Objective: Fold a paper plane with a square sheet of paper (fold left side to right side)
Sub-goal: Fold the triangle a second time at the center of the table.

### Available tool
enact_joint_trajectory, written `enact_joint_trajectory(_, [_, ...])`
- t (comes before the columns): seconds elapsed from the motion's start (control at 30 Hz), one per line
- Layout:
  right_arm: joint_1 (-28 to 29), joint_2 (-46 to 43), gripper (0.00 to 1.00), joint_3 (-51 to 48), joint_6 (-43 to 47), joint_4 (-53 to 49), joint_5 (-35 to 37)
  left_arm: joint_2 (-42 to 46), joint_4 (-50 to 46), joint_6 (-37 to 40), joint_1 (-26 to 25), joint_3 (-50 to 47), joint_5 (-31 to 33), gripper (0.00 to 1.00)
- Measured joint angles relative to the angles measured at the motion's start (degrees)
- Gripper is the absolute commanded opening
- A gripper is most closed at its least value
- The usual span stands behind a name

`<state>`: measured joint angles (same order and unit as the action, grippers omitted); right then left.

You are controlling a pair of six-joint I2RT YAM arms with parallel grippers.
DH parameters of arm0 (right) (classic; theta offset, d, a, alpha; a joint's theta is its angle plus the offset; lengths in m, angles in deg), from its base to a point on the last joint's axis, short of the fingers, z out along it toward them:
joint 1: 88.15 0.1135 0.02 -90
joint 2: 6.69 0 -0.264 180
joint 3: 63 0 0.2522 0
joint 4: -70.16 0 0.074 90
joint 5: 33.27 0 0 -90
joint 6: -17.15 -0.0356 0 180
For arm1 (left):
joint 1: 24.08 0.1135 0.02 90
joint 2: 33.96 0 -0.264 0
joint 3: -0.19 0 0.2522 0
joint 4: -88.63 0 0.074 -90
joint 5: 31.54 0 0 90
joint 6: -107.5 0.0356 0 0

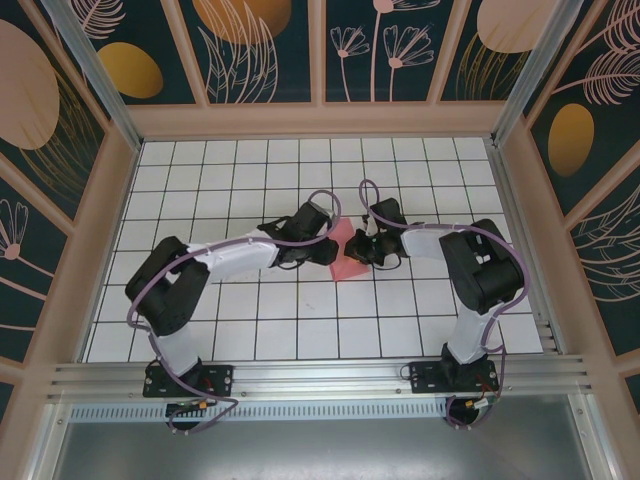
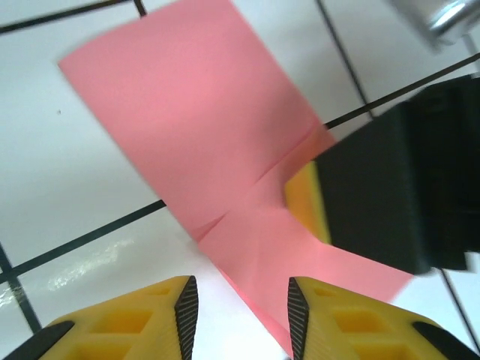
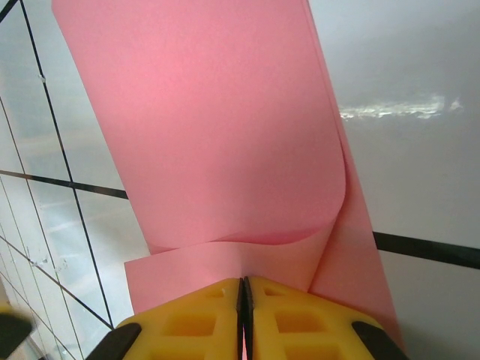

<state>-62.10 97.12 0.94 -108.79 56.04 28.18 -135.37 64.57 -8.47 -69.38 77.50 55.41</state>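
The scene is enclosed by walls (image 1: 80, 130) of dark teal panelling, printed with pale leaf and flower shapes and framed in beige strips. The counter (image 1: 250, 340) is made up of glossy white square tiles divided by thin black lines, and its near edge is bounded by a ribbed aluminium rail (image 1: 320, 378). The left arm (image 1: 240, 260) and the right arm (image 1: 480, 270) are built of rounded black and white shells, with a lilac cable looped along each.

The square sheet of paper (image 1: 345, 255) is found near the middle of the counter, between the two arms. It is thin, matte and salmon-pink, with straight edges. In the left wrist view it is seen lying across the tile lines, marked by faint straight creases. In the right wrist view part of it (image 3: 210, 127) is seen curled over in a smooth rounded bend above a flat lower layer.

The right claw (image 3: 244, 289), with yellow ribbed fingers, is pressed together on the near edge of the paper. The left claw (image 2: 244, 300) is held with its yellow fingers, black-ridged on their inner faces, apart at the paper's edge, and nothing is clamped between them.
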Motion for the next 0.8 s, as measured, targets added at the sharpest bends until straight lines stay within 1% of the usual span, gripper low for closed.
enact_joint_trajectory(0.07, [0.0, 0.0, 0.14, 0.0, 0.0, 0.0, 0.0, 1.9, 0.3, 0.0, 0.0, -0.8, -1.9, 0.41])
enact_joint_trajectory(0.2, [0.0, 0.1, 0.14, 0.1, 0.0, 0.0, 0.0, 4.5, 2.6, -0.5, -0.2, -3.9, -8.4, 0.41])
enact_joint_trajectory(0.3, [0.0, 0.1, 0.14, 0.1, 0.0, 0.0, 0.0, 4.5, 4.6, -1.2, -0.9, -5.3, -13.0, 0.41])
enact_joint_trajectory(0.4, [0.0, 0.2, 0.14, 0.3, 0.0, -0.2, 0.0, 3.0, 6.8, -1.7, -1.6, -5.4, -16.3, 0.41])
enact_joint_trajectory(0.63, [0.0, 0.2, 0.14, 0.4, 0.0, -0.4, 0.0, -2.2, 9.3, -2.8, -1.7, -5.4, -19.9, 0.41])
enact_joint_trajectory(0.8, [0.0, 0.2, 0.14, 0.5, 0.0, -0.5, 0.0, -3.6, 10.3, -2.8, -1.7, -5.4, -20.8, 0.41])
